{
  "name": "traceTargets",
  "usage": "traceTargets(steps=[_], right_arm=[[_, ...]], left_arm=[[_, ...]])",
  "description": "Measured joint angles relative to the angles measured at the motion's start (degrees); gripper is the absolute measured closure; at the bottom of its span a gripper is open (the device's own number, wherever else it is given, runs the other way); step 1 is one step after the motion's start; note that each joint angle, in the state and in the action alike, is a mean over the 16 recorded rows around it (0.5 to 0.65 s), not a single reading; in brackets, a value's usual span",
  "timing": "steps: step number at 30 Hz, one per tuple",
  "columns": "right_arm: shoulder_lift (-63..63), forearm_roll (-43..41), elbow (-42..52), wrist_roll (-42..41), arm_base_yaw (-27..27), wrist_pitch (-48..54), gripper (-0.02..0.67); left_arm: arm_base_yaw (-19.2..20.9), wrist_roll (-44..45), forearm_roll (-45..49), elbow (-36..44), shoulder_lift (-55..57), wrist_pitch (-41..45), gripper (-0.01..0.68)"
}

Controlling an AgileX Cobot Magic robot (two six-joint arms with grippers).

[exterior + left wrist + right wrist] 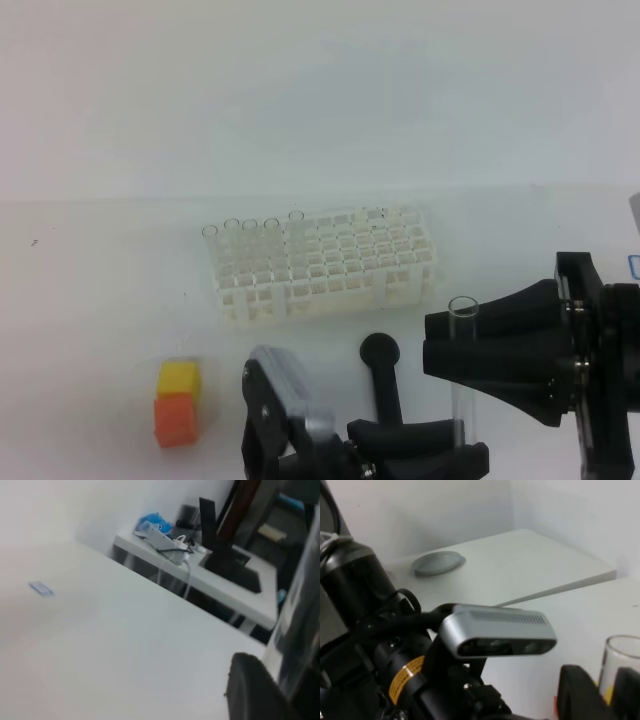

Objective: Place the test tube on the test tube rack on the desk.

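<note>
The bench (100, 280) lay white and wide, carrying everything else. On it, towards the middle of the exterior view, stood the test tube rack (325, 265), with several clear tubes already upright in its left rear holes. Near the left front sat an orange block (175, 418) with a yellow block (179, 379) right behind it, well apart from the rack.

The right tool (450, 350) reached in from the right, its dark fingers alongside the upper part of the test tube (462, 360), which stood upright in front of the rack. The left tool (440, 455) was at the tube's lower end. Whether either one actually gripped the glass could not be told from these views.

This looked like a hand-over between the tools. Next, the tube would need carrying back over a free hole, kept vertical, and lowering straight in.
</note>
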Motion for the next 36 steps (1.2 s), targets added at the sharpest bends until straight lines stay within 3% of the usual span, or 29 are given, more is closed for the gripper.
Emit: traceTargets(steps=[10,15,19,28,32,36], right_arm=[[-1.12,-0.41,0.0,0.27,0.24,-2.27,0.527],[-4.16,-0.75,0.0,0.23,0.3,-7.09,0.527],[-7.9,-0.83,0.0,0.4,0.3,-13.79,0.527],[-15.91,-0.13,0.0,0.69,0.3,-29.29,0.527],[-17.6,0.17,0.0,0.73,0.3,-32.66,0.527],[-18.22,0.39,0.0,0.73,0.3,-33.7,0.527]], left_arm=[[0.01,-10.23,6.56,0.04,-0.04,1.34,0.308],[0.01,-9.01,9.71,0.03,-0.04,2.87,0.279],[0.25,-7.77,8.63,0.0,-0.04,5.4,0.332],[3.29,-1.86,4.79,-2.56,-0.08,14.22,0.551],[5.12,-0.69,7.8,-7.04,-0.63,22.6,0.629],[6.84,-0.1,14.09,-13.54,-1.73,34.6,0.664]])
